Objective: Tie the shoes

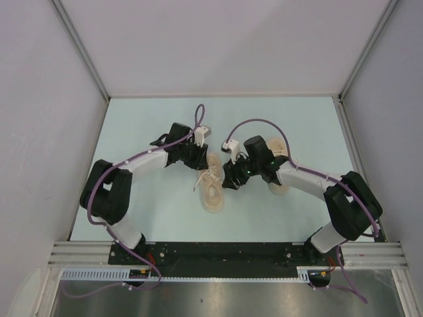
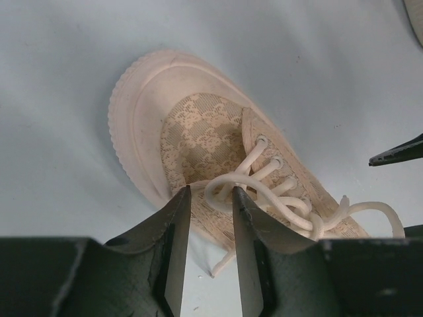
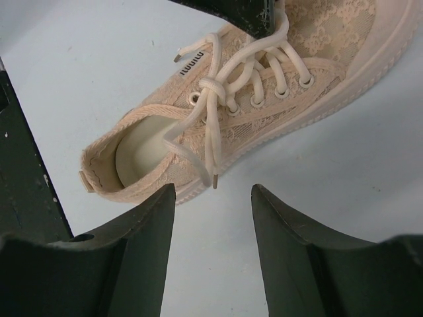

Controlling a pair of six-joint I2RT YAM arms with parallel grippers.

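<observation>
A small tan shoe was seen lying near the middle of the table, between the two grippers. Its upper was made of beige fabric with a floral lace pattern. This was bounded by a smooth pale toe cap and a ribbed sole edge, and a cream insole was visible through the oval opening. Thin, round, off-white laces were threaded through ringed eyelets and crossed in one loose knot, with the ends left trailing.

The left gripper was held over the laced part, its dark tapered fingers only narrowly parted. A lace loop lay at their tips, but it could not be told whether it was pinched. The right gripper was partly open beside the shoe's opening, with nothing held.

A second shoe was largely hidden beneath the right arm.

The table was matte and pale blue-grey, and it was enclosed by plain white wall panels.
</observation>
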